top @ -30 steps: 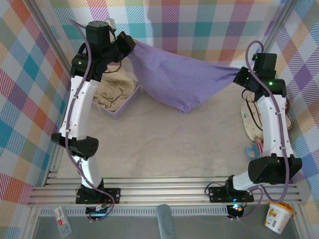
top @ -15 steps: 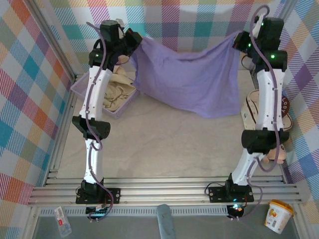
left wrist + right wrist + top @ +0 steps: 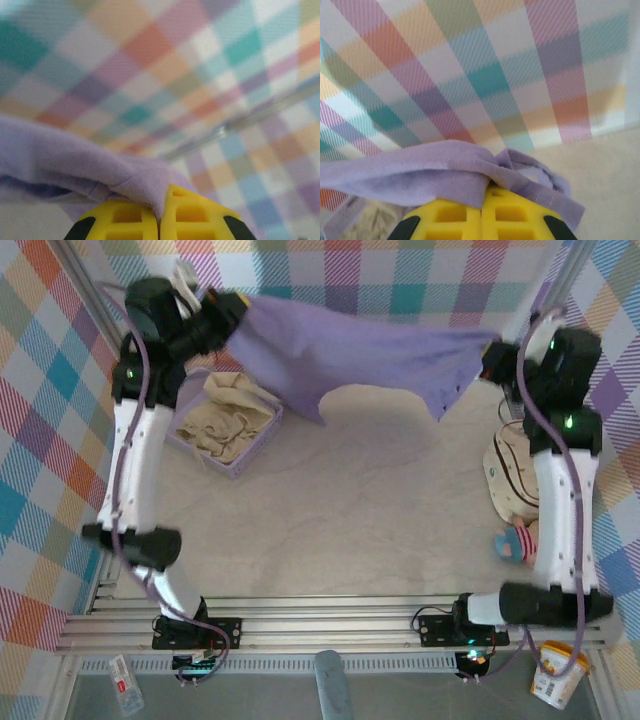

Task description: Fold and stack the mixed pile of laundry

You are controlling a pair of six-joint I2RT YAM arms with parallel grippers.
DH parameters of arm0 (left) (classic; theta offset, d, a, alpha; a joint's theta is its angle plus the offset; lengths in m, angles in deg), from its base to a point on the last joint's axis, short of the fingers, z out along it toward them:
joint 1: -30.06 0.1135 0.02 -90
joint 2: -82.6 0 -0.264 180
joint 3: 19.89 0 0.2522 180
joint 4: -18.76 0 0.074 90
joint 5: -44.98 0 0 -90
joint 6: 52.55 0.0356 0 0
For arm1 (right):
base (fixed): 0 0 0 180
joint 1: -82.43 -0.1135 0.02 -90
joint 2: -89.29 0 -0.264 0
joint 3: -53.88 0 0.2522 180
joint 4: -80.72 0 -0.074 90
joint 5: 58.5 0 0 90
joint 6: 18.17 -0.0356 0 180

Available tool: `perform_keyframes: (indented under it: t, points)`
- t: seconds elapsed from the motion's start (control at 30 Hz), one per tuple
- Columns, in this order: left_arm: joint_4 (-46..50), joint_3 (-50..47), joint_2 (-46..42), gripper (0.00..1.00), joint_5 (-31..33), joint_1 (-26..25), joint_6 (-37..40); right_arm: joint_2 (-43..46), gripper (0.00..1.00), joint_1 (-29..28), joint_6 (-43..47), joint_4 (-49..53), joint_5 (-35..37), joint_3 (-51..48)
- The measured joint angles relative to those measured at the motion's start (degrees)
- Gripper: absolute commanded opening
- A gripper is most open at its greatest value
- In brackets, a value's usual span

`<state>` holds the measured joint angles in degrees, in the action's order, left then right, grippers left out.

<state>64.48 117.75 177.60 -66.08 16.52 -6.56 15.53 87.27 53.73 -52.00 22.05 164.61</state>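
A lavender-purple T-shirt (image 3: 350,355) hangs stretched in the air across the back of the table between both arms. My left gripper (image 3: 232,312) is shut on its left corner, and the cloth (image 3: 90,165) bunches over the yellow fingertips (image 3: 185,210). My right gripper (image 3: 490,352) is shut on the right corner, with purple fabric (image 3: 420,175) draped over its yellow fingers (image 3: 450,215). A cream-beige shirt (image 3: 222,422) lies crumpled in the lavender mesh basket (image 3: 245,455) at the back left, under the left arm.
A cream padded bag with brown handle (image 3: 508,480) lies at the right edge beside the right arm. A small soft toy (image 3: 512,543) sits near it. A white cup (image 3: 557,675) stands off the table at front right. Checked walls enclose the table (image 3: 340,520).
Both arms swung outward and pulled the purple T-shirt wider and flatter; its hanging lower edge rose. The left gripper moved left, the right gripper moved slightly right.
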Motion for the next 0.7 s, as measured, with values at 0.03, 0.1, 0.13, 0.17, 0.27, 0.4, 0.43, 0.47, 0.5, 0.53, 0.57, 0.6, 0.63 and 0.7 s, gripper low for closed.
perform_keyframes:
  t: [0.03, 0.1, 0.13, 0.17, 0.27, 0.4, 0.43, 0.47, 0.5, 0.53, 0.57, 0.6, 0.63, 0.7]
  points:
    - [-0.9, -8.8, -4.8, 0.0, 0.1, -1.7, -0.2, 3.2, 0.0, 0.1, -0.2, -0.1, 0.3, -5.2]
    - [-1.8, -27.3, -13.9, 0.07, 0.6, -4.9, -1.6, 8.9, 0.02, 0.1, -0.7, 1.2, 0.7, -15.8]
    - [-1.5, -34.8, -17.0, 0.25, 1.1, -5.8, -2.5, 10.7, 0.11, 0.1, -0.8, 1.9, 0.8, -19.8]
    - [-0.2, -41.1, -19.2, 0.47, 1.9, -6.2, -3.3, 11.9, 0.18, 0.1, -1.1, 3.0, 0.8, -23.2]
    - [4.7, -54.9, -22.6, 1.0, 5.2, -6.2, -6.9, 13.4, 0.78, 0.1, -1.7, 6.7, 2.5, -30.4]
    - [9.7, -56.8, -23.1, 1.0, 9.2, -6.2, -8.1, 13.4, 0.86, 0.1, -2.5, 8.9, 5.7, -32.5]
    - [9.7, -55.9, -22.8, 1.0, 9.9, -6.2, -8.1, 13.0, 0.86, 0.1, -2.7, 8.9, 5.9, -32.2]
    - [9.2, -54.3, -22.1, 1.0, 10.3, -6.3, -8.0, 12.1, 0.83, 0.1, -3.1, 8.6, 5.9, -31.5]
    - [7.8, -52.4, -20.7, 1.0, 10.7, -6.7, -8.0, 10.7, 0.8, 0.1, -3.6, 8.2, 5.7, -30.8]
    - [6.3, -50.6, -19.0, 0.99, 11.3, -7.0, -7.8, 9.1, 0.77, 0.1, -4.0, 7.2, 5.3, -30.2]
    - [4.0, -48.8, -16.6, 0.99, 11.9, -7.6, -7.6, 6.8, 0.73, 0.1, -4.5, 5.6, 4.5, -29.7]
    - [1.6, -47.1, -13.8, 0.98, 12.4, -8.3, -7.3, 4.3, 0.69, 0.1, -5.2, 4.0, 3.8, -29.4]
    - [-0.8, -45.7, -10.9, 0.97, 12.8, -9.1, -7.1, 1.7, 0.66, 0.1, -5.8, 2.5, 3.1, -29.4]
    - [-5.4, -43.1, -3.9, 0.96, 13.1, -10.6, -6.5, -3.7, 0.62, 0.1, -7.3, 0.2, 2.5, -29.3]
